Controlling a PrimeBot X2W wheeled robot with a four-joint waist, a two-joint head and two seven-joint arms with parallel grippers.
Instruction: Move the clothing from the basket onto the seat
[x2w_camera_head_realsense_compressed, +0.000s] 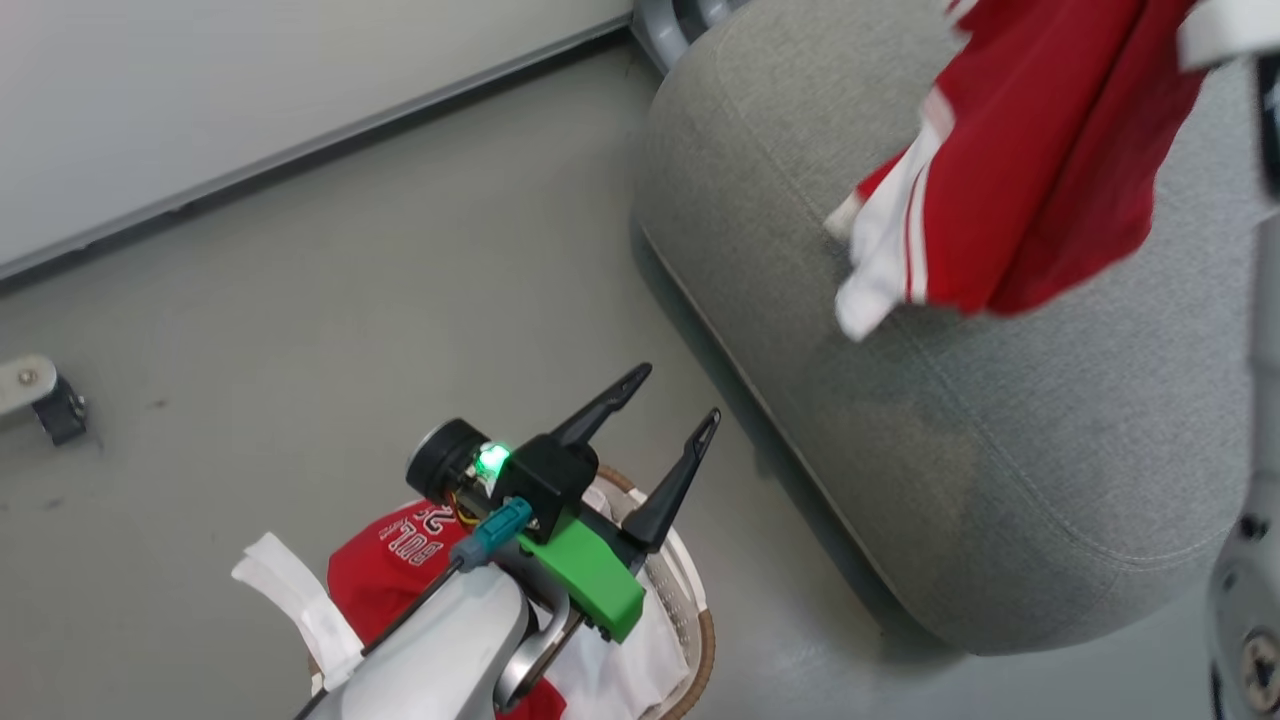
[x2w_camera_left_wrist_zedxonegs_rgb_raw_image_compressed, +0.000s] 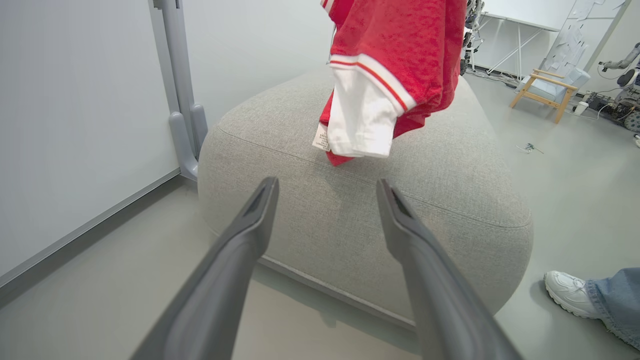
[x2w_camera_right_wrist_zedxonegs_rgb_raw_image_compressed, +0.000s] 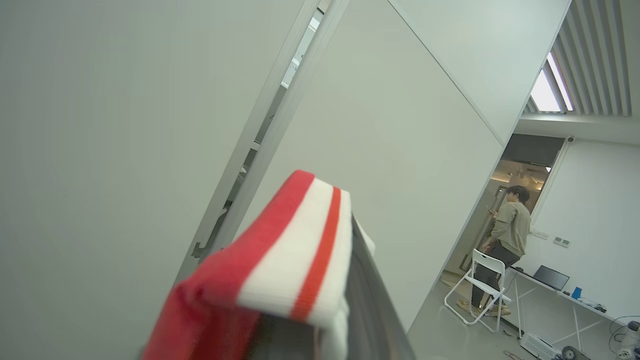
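One red garment with white striped trim (x2w_camera_head_realsense_compressed: 1030, 160) hangs in the air over the grey seat (x2w_camera_head_realsense_compressed: 1000, 450), its lower end just above the cushion. My right gripper (x2w_camera_right_wrist_zedxonegs_rgb_raw_image_compressed: 350, 235) is shut on its red-and-white band (x2w_camera_right_wrist_zedxonegs_rgb_raw_image_compressed: 300, 255). The left wrist view shows this garment (x2w_camera_left_wrist_zedxonegs_rgb_raw_image_compressed: 400, 50) dangling over the seat (x2w_camera_left_wrist_zedxonegs_rgb_raw_image_compressed: 350, 225). The other red garment, printed "BULLS 23" (x2w_camera_head_realsense_compressed: 400, 560), lies in the basket (x2w_camera_head_realsense_compressed: 700, 630) on a white liner sheet (x2w_camera_head_realsense_compressed: 290, 590). My left gripper (x2w_camera_head_realsense_compressed: 680, 392) hovers open and empty above the basket's far edge, its fingers (x2w_camera_left_wrist_zedxonegs_rgb_raw_image_compressed: 250, 235) pointing toward the seat.
A person's white shoe and jeans leg (x2w_camera_left_wrist_zedxonegs_rgb_raw_image_compressed: 570, 292) stand on the floor beside the seat's right end. A grey post (x2w_camera_left_wrist_zedxonegs_rgb_raw_image_compressed: 182, 115) rises against the wall left of the seat. A wooden chair (x2w_camera_left_wrist_zedxonegs_rgb_raw_image_compressed: 550, 90) is far back. Another person (x2w_camera_right_wrist_zedxonegs_rgb_raw_image_compressed: 510, 225) stands by a white folding chair (x2w_camera_right_wrist_zedxonegs_rgb_raw_image_compressed: 480, 285).
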